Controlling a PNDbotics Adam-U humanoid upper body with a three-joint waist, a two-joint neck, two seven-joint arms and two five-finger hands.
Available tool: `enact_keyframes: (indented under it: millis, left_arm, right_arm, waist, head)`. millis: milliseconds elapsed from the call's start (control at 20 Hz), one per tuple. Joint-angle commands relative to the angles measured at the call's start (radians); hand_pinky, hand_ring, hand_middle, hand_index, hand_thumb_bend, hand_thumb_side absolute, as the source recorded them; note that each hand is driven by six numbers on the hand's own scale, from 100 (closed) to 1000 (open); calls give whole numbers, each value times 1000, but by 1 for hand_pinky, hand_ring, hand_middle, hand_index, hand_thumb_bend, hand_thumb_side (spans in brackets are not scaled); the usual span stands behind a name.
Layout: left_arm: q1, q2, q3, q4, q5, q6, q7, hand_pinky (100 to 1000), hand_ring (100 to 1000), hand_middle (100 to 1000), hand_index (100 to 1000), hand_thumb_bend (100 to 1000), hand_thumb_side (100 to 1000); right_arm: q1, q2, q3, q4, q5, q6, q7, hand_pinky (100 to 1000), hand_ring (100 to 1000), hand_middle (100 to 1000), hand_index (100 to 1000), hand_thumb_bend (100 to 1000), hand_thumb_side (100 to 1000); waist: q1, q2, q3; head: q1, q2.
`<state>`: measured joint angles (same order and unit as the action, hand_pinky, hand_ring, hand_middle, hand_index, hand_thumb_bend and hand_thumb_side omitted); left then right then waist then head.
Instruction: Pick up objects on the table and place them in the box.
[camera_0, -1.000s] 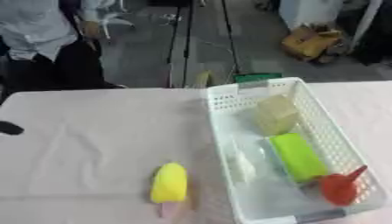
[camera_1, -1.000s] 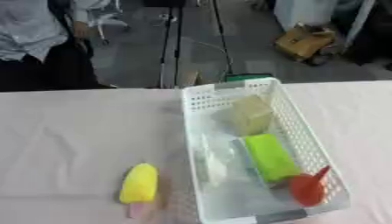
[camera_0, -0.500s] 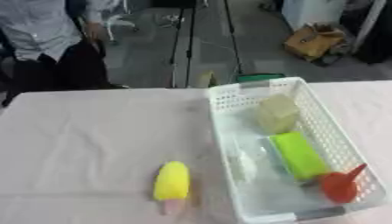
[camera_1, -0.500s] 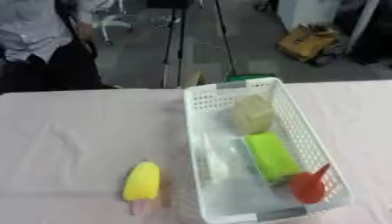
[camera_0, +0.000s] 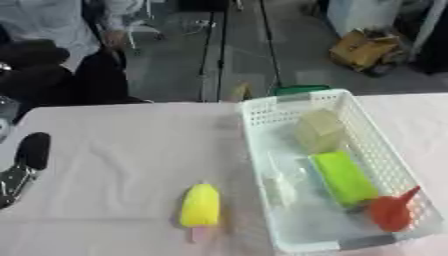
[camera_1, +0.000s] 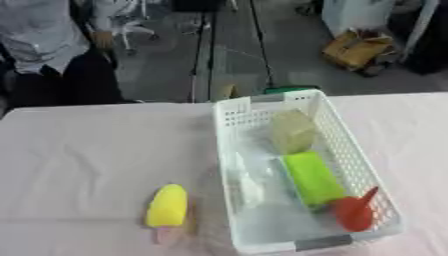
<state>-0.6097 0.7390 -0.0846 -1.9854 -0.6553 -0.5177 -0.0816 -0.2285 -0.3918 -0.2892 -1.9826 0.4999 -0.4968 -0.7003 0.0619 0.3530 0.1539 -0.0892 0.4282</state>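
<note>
The yellow popsicle toy (camera_0: 200, 207) lies on the table (camera_0: 114, 150) just left of the white basket (camera_0: 262, 165), long axis running near-to-far, stick toward the robot; only the left hand (camera_0: 24, 165) shows, at the left edge, whether its fingers are spread or curled I cannot tell.

No lettering, label, brand or number is legible anywhere on the table, basket or background.
</note>
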Motion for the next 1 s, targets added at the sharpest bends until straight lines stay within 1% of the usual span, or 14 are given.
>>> enact_keyframes:
  millis: [50, 150, 250, 300, 400, 500, 600, 650, 700, 750, 800, 850, 950, 1000]
  left_arm:
    - [-43, 91, -47, -15, -40, -47, -38, 1000, 1000, 930, 1000, 100, 769]
    - [-59, 104, -65, -15, -43, -58, -69, 1000, 1000, 930, 1000, 100, 769]
    - [-64, 107, -68, -15, -38, -61, -82, 1000, 1000, 930, 1000, 100, 769]
    - [-67, 110, -71, -15, -37, -63, -87, 1000, 1000, 968, 1000, 100, 808]
    - [-92, 129, -101, -15, -52, -81, -109, 1000, 1000, 981, 1000, 100, 811]
    - [-114, 130, -130, -15, -61, -98, -138, 1000, 1000, 983, 1000, 100, 818]
    - [-130, 129, -155, -15, -55, -108, -170, 1000, 1000, 992, 1000, 100, 875]
    - [-137, 128, -167, -15, -50, -104, -185, 1000, 1000, 992, 1000, 100, 875]
    - [-144, 126, -176, -15, -44, -98, -201, 1000, 1000, 992, 1000, 100, 903]
    - [-153, 123, -182, -15, -42, -88, -216, 1000, 1000, 990, 1000, 100, 955]
    - [-161, 120, -188, -15, -40, -76, -231, 1000, 1000, 986, 1000, 100, 965]
    - [-166, 117, -190, -15, -40, -63, -245, 1000, 1000, 978, 1000, 100, 999]
    - [-168, 104, -192, -6, -37, -37, -273, 1000, 1000, 942, 1000, 100, 1000]
    - [-171, 93, -195, 8, -31, -23, -287, 1000, 1000, 942, 1000, 100, 1000]
  right_arm:
    - [-5, -31, -4, -17, -2, -7, -9, 893, 878, 752, 882, 100, 1000]
    - [-5, -32, -3, -17, -5, -6, -6, 893, 878, 752, 882, 100, 1000]
    - [-5, -32, -4, -17, -6, -6, -5, 893, 878, 752, 882, 100, 1000]
    - [-4, -33, -3, -17, -6, -6, -4, 893, 878, 752, 882, 100, 1000]
    - [-3, -35, 0, -17, -8, -7, -2, 894, 878, 751, 881, 100, 1000]
    - [-3, -35, 0, -17, -9, -7, 0, 894, 878, 751, 879, 100, 1000]
    - [-3, -35, 2, -17, -10, -6, 2, 895, 878, 750, 877, 100, 1000]
    - [-3, -35, 2, -17, -11, -6, 3, 895, 878, 750, 877, 100, 1000]
    - [-3, -35, 3, -17, -12, -6, 4, 895, 878, 750, 877, 100, 1000]
    - [-3, -35, 3, -17, -13, -5, 5, 895, 878, 749, 876, 100, 1000]
    - [-3, -35, 3, -17, -14, -4, 5, 895, 878, 749, 876, 100, 1000]
    - [-2, -35, 3, -17, -15, -3, 5, 895, 878, 749, 875, 100, 1000]
    - [-1, -35, 3, -17, -15, -1, 6, 896, 878, 748, 873, 100, 1000]
    - [0, -36, 2, -17, -16, 2, 6, 896, 878, 748, 873, 100, 1000]
  waist:
    - [5, -29, -4]
    - [7, -30, -5]
    - [7, -30, -5]
    - [9, -31, -7]
    - [14, -34, -18]
    - [16, -35, -20]
    - [19, -36, -21]
    - [20, -36, -21]
    - [20, -36, -21]
    - [21, -37, -21]
    - [21, -38, -21]
    - [22, -39, -21]
    - [24, -41, -19]
    - [25, -42, -18]
  head:
    - [2, -12]
    - [3, -12]
    - [3, -12]
    - [5, -12]
    - [11, -10]
    - [10, -8]
    - [8, -5]
    - [7, -5]
    - [6, -4]
    - [3, -5]
    - [1, -5]
    - [-2, -5]
    - [-8, -4]
    - [-10, -3]
